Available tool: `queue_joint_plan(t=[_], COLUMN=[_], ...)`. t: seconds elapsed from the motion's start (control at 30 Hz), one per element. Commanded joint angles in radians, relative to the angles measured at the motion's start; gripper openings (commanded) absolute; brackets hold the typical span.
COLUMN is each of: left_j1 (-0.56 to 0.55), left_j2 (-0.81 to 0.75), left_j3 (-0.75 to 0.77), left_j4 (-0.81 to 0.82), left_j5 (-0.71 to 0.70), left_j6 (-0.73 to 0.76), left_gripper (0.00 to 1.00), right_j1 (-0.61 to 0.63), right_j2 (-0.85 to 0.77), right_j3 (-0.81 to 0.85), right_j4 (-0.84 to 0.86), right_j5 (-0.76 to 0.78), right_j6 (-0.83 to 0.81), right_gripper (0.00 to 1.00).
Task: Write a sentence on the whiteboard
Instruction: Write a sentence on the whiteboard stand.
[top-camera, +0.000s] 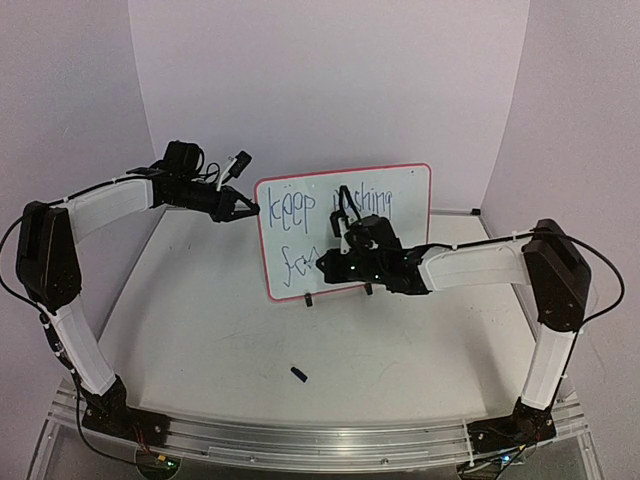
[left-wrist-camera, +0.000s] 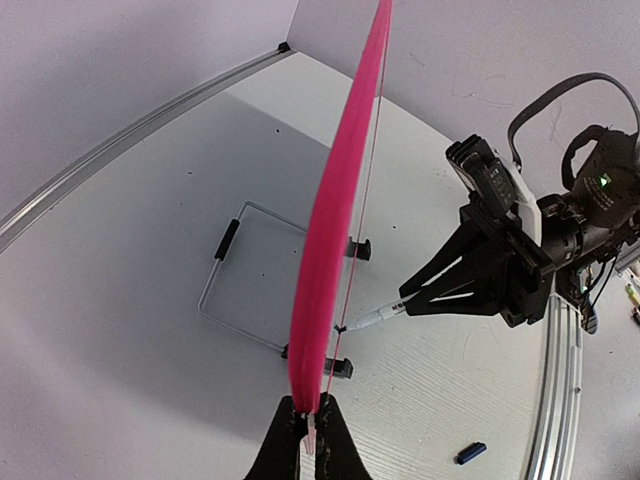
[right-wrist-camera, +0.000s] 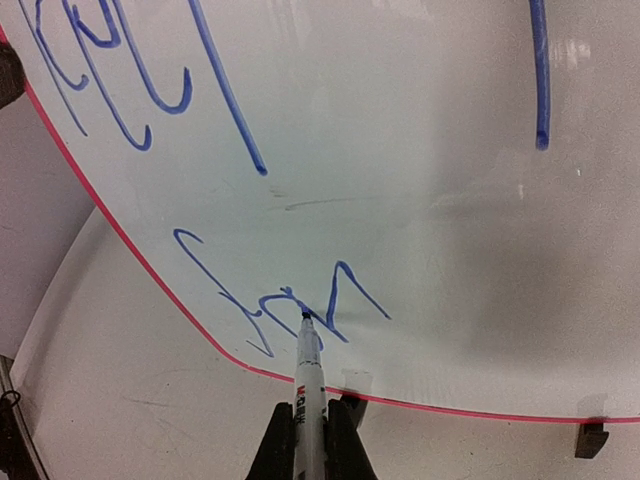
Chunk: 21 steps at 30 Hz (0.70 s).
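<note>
**Right pincer.** The right pincer (right-wrist-camera: 308, 432) is closed on the barrel of a marker (right-wrist-camera: 308, 372), with one finger on each side. The marker projects forward from between the fingers. Its tip touches the whiteboard (right-wrist-camera: 420, 200) among the blue strokes of the lower line of the sentence (right-wrist-camera: 268, 300).

**Right arm.** The arm rises from its base at the near right corner of the counter (top-camera: 220, 330) and bends at a raised elbow on the right. The forearm runs leftward across the front of the whiteboard and covers part of the lettering in the top view.

**Left pincer.** The left pincer (left-wrist-camera: 308, 432) is closed on the pink rim at the whiteboard's left edge, with a finger on each face.

**Left arm.** The arm rises from the near left corner and folds at a high elbow. The forearm runs rightward to the board's upper left edge.

**Whiteboard.** The board stands upright near the middle of the counter on two black clip feet (left-wrist-camera: 360, 248), with a wire stand (left-wrist-camera: 240, 268) behind it. The upper line begins "keep"; the next word is partly hidden by the arm. The lower line shows only a few letters, starting with "f".

**Counter.** A small dark blue cap (top-camera: 298, 374) lies on the counter in front of the board, well apart from both pincers.
</note>
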Motion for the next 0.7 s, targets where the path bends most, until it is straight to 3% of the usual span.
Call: queue_joint_plan(t=[0.0, 0.37, 0.67], left_j1=[-0.02, -0.02, -0.02], left_j2=[-0.014, -0.015, -0.016], left_j3=[0.011, 0.011, 0.011], left_j4=[-0.071, -0.072, -0.072], left_j5=[-0.012, -0.012, -0.014], left_j6=[0.02, 0.02, 0.021], left_gripper=[0.0, 0.0, 0.0], right_j1=[-0.002, -0.001, -0.001], right_j2=[0.036, 0.025, -0.128], right_j3=[0.016, 0.003, -0.071], right_j4=[-0.01, -0.009, 0.042], right_j5=[0.017, 0.007, -0.125], right_j6=[0.007, 0.005, -0.05], right_gripper=[0.0, 0.0, 0.0])
